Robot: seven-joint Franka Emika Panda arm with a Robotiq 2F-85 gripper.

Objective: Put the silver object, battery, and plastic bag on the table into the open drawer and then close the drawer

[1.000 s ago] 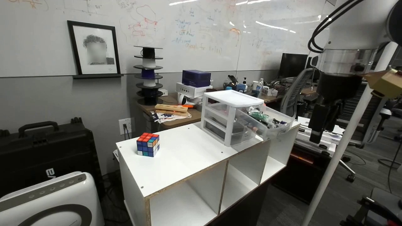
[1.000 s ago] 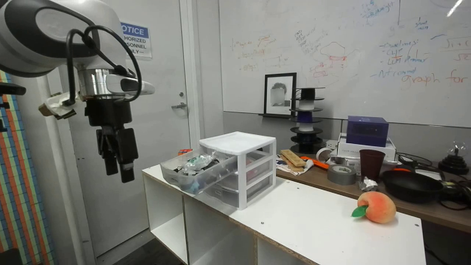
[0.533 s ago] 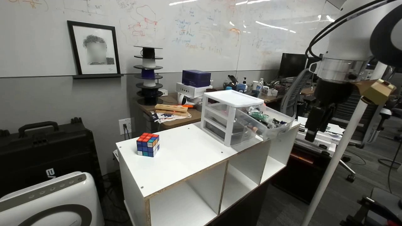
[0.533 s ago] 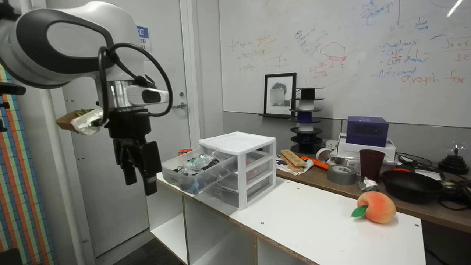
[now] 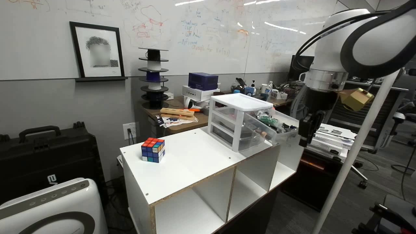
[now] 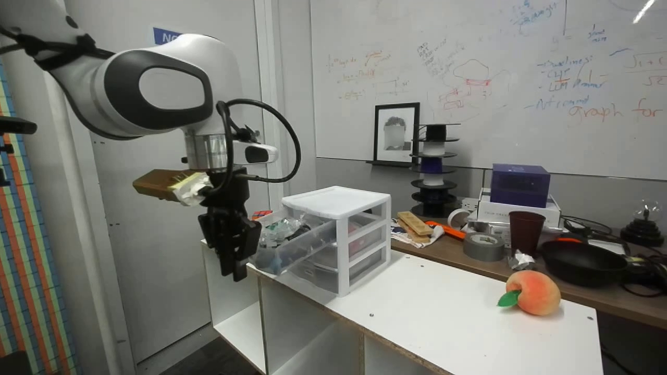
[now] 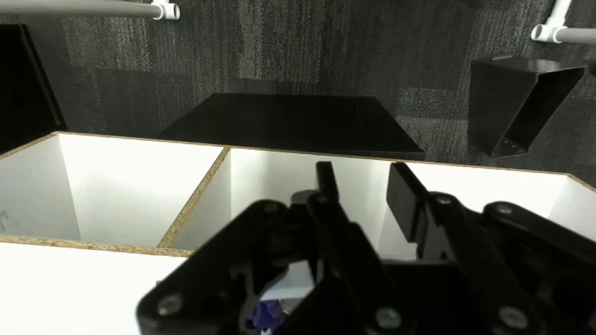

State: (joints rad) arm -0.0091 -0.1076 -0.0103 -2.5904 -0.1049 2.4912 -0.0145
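The translucent drawer is pulled out at the top of the white-framed unit, which stands on the white table. Crinkled clear plastic with green on it, apparently the plastic bag, lies in the drawer among small dark items. The silver object and battery are hidden or out of view. Just beyond the drawer's front hangs my gripper, pointing down; contact with the drawer cannot be told. In the wrist view my gripper is partly open, a bare gap between its fingers. Something purple shows through its linkage.
A Rubik's cube and a toy peach sit on the table on either side of the drawer unit. Open cubbies lie beneath my gripper. Behind stands a cluttered brown desk; a pole rises near the arm.
My arm has swung and lowered toward the drawer's front, leftward in an exterior view and rightward in an exterior view. The fingers have drawn closer together. The drawer and its contents have not moved.
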